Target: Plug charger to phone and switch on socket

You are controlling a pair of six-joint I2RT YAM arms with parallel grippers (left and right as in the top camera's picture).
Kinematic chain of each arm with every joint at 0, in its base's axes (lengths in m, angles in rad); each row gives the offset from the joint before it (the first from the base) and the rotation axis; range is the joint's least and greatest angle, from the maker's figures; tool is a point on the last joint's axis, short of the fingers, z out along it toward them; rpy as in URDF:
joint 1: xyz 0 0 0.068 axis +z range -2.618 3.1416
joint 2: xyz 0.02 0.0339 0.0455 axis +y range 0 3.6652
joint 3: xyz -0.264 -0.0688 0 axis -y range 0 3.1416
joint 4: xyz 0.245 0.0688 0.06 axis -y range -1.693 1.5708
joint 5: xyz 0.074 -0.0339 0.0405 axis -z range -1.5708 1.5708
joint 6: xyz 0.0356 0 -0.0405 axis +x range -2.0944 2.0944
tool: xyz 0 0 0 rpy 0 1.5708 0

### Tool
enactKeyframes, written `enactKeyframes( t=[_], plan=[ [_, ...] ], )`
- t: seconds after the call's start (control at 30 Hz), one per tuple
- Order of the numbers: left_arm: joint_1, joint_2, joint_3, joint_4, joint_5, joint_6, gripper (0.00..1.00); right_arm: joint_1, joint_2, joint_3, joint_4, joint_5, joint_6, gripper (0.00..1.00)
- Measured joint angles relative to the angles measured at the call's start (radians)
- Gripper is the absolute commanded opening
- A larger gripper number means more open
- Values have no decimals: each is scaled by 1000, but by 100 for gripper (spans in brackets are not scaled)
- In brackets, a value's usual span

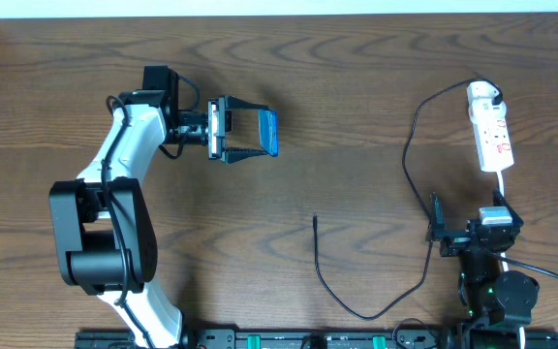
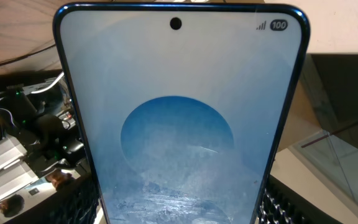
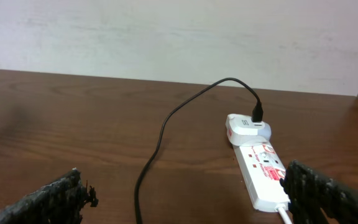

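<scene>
Phone [image 2: 176, 124], lower end off-frame

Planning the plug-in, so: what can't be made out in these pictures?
Left wrist: phone port, cut off by the bottom edge.
Overhead: charger tip, orientation too small to tell.
Overhead: socket switch, on or off, too small.
</scene>
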Motion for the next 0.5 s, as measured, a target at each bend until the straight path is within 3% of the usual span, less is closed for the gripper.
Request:
enactKeyframes(
  t=[0.5],
  plan=[
    [0,0,0,0,0,23,7,0,0,0,0,0,0,99]
  ],
)
